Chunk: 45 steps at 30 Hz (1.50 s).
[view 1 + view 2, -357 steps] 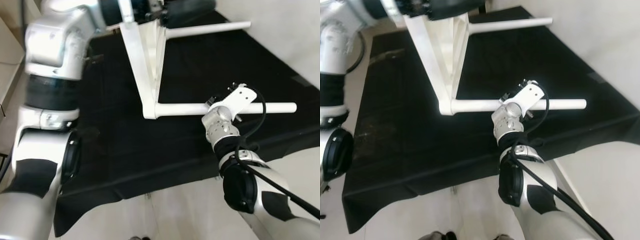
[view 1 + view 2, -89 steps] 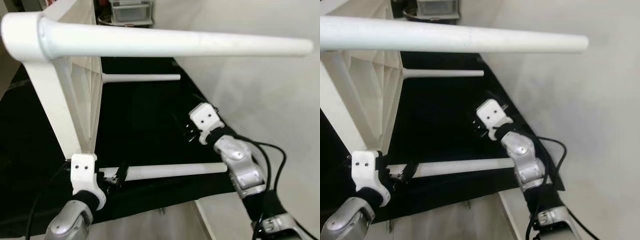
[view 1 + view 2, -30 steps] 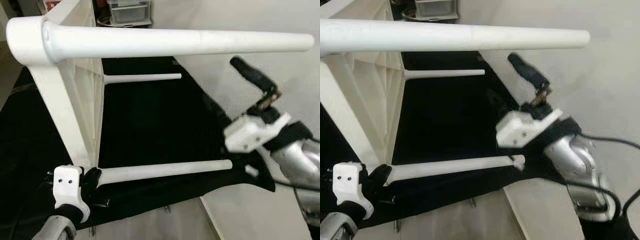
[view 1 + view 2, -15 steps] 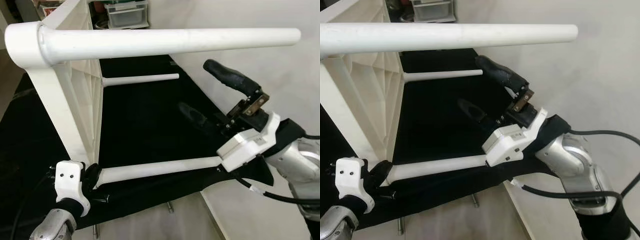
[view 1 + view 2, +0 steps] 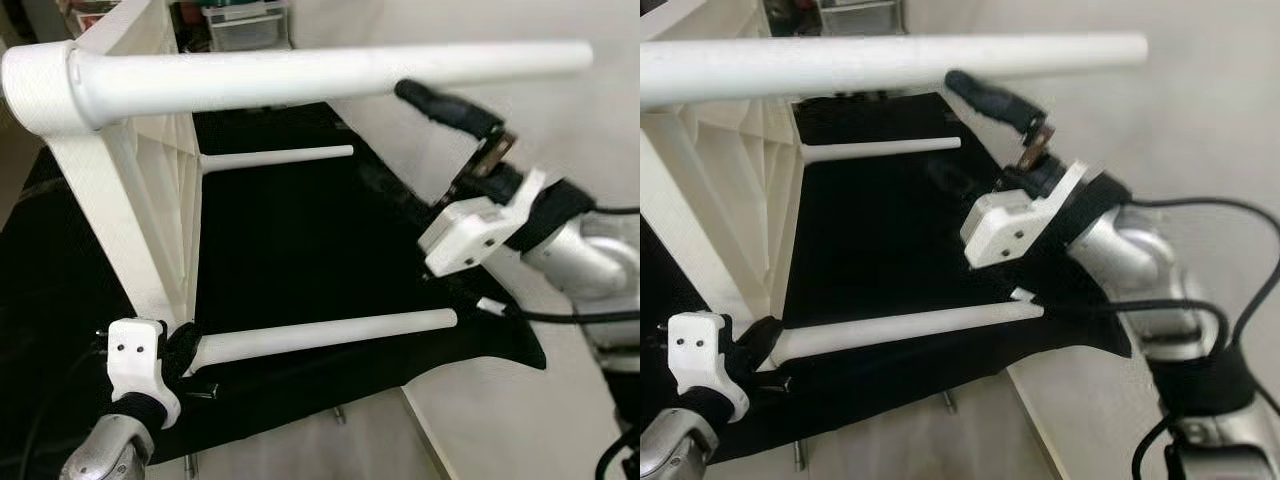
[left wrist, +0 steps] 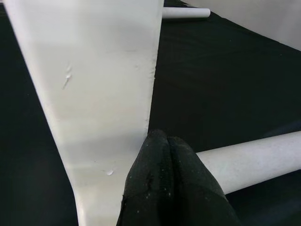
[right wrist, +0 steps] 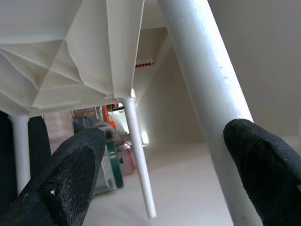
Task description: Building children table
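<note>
A white children's table lies on its side on a black cloth [image 5: 290,240], its ribbed top [image 5: 150,200] standing upright at my left. Three round legs point right: an upper leg [image 5: 330,75], a near lower leg [image 5: 320,335] and a far lower leg [image 5: 275,157]. My left gripper [image 5: 185,352] is shut, its fingertips [image 6: 167,174] pressed where the near lower leg meets the table's corner. My right gripper [image 5: 390,135] is open, raised just beneath the upper leg. In the right wrist view that leg [image 7: 202,80] runs between the spread fingers [image 7: 70,174], closer to one of them.
The cloth's edge [image 5: 500,350] ends near the lower leg's tip, with pale floor beyond to the right. Plastic storage bins [image 5: 245,22] stand at the back. A black cable [image 5: 560,315] trails from my right wrist.
My right gripper has risen from beside the near lower leg's free end up to just under the upper leg, staying open. My left gripper has come down to the leg's base.
</note>
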{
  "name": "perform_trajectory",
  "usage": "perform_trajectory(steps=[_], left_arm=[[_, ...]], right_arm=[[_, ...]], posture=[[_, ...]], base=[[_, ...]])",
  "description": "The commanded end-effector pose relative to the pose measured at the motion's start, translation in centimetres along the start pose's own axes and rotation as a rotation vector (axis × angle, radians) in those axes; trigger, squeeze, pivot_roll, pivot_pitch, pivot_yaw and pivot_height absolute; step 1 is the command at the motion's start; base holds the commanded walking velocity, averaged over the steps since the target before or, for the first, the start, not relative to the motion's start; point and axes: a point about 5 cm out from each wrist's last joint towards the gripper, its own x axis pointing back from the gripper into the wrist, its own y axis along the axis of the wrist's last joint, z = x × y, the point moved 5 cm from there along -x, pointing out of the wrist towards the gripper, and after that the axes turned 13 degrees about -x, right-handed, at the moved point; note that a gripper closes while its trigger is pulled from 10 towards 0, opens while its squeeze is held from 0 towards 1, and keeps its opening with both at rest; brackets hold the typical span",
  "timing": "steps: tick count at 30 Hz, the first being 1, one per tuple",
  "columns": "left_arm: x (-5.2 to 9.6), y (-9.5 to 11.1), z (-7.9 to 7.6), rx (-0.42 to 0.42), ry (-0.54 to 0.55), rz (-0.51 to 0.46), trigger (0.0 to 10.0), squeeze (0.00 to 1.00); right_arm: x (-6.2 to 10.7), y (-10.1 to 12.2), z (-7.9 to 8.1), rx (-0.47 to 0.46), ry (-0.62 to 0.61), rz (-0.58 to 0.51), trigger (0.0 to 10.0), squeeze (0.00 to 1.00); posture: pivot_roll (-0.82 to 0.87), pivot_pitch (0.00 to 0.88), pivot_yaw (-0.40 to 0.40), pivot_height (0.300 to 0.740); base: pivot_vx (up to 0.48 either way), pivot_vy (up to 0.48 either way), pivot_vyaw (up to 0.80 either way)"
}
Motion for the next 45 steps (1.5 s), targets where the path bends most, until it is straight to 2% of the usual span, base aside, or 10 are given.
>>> perform_trajectory(steps=[1, 6, 15, 21, 28, 29, 31, 32, 37, 45], left_arm=[[0.3, -0.6, 1.2, 0.008, 0.063, 0.015, 10.0, 0.0], [0.3, -0.4, 1.1, 0.017, 0.069, 0.004, 10.0, 0.0], [0.2, -0.4, 1.2, 0.015, 0.068, 0.004, 10.0, 0.0], [0.2, -0.4, 1.2, 0.018, 0.079, -0.001, 10.0, 0.0], [0.2, -0.5, 1.4, 0.023, 0.097, -0.001, 10.0, 0.0], [0.2, -0.6, 1.5, 0.028, 0.105, -0.002, 10.0, 0.0], [0.1, -0.7, 1.6, 0.032, 0.112, -0.004, 10.0, 0.0], [-0.1, -0.8, 1.6, 0.038, 0.118, -0.01, 10.0, 0.0], [-0.6, -0.7, 1.6, 0.04, 0.116, -0.023, 10.0, 0.0], [-1.4, -0.5, 2.7, 0.007, 0.146, -0.048, 10.0, 0.0]], right_arm=[[-0.1, -0.6, -0.6, 0.02, -0.007, 0.026, 10.0, 0.0], [-0.4, -0.5, -2.7, 0.071, -0.071, 0.014, 10.0, 0.0], [-1.0, 0.5, -2.8, 0.07, -0.075, -0.066, 10.0, 0.0], [-1.6, -2.2, -2.7, 0.06, -0.055, 0.064, 10.0, 0.0], [-1.8, -3.5, -3.0, 0.066, -0.055, 0.127, 10.0, 0.0], [-1.8, -4.0, -3.2, 0.064, -0.054, 0.15, 7.7, 0.0], [-1.7, -4.4, -3.2, 0.061, -0.052, 0.17, 7.1, 0.0], [-1.7, -4.7, -3.1, 0.048, -0.048, 0.182, 0.0, 0.0], [-1.7, -4.8, -2.8, 0.023, -0.047, 0.181, 0.0, 0.0], [-1.9, -5.0, -3.0, 0.022, -0.052, 0.183, 0.0, 0.0]], posture=[[-0.19, 0.075, -0.028, 0.74], [-0.2, 0.076, -0.031, 0.74], [-0.2, 0.075, -0.033, 0.74], [-0.19, 0.069, -0.046, 0.74], [-0.19, 0.067, -0.055, 0.74], [-0.19, 0.065, -0.06, 0.74], [-0.19, 0.065, -0.06, 0.74], [-0.19, 0.063, -0.068, 0.74], [-0.19, 0.059, -0.074, 0.74], [-0.19, 0.06, -0.082, 0.74]], base=[[0.0, 0.0, 0.0], [0.0, 0.0, 0.0], [0.0, 0.0, 0.0], [0.0, 0.0, 0.0], [0.0, 0.0, 0.0], [0.0, 0.0, 0.0], [0.0, 0.0, 0.0], [0.0, 0.0, 0.0], [0.0, 0.0, 0.0], [0.0, 0.0, 0.0]])
